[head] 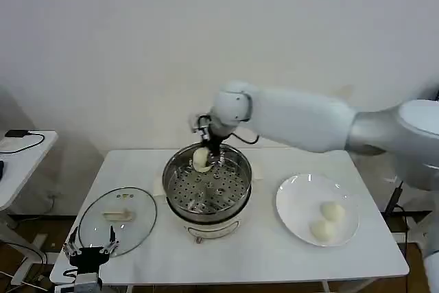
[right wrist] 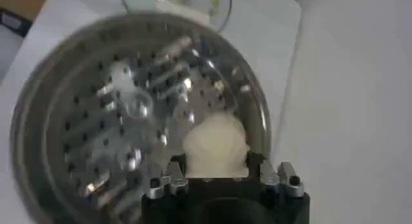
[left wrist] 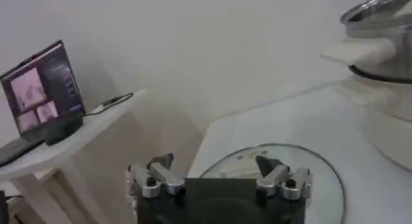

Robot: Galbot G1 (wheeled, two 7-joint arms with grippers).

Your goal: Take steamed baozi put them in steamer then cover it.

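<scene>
Pinching: right end effector (right wrist: 219, 175) clamped on a baozi (right wrist: 215, 145), held over steamer (head: 206, 184) tray, far side.
Left end effector (head: 89, 249): spread, parked nr glass lid (head: 118, 219), surface (head: 260, 252) front-left.
Plate (head: 302, 197): 2 baozi (head: 327, 220) kept, right of steamer.

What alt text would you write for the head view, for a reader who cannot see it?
The right gripper holds a steamed baozi over the far side of the open steamer at the centre of a white table. Two more baozi lie on a white plate on the right. The glass lid lies on the left, with the open left gripper at its near edge.
</scene>
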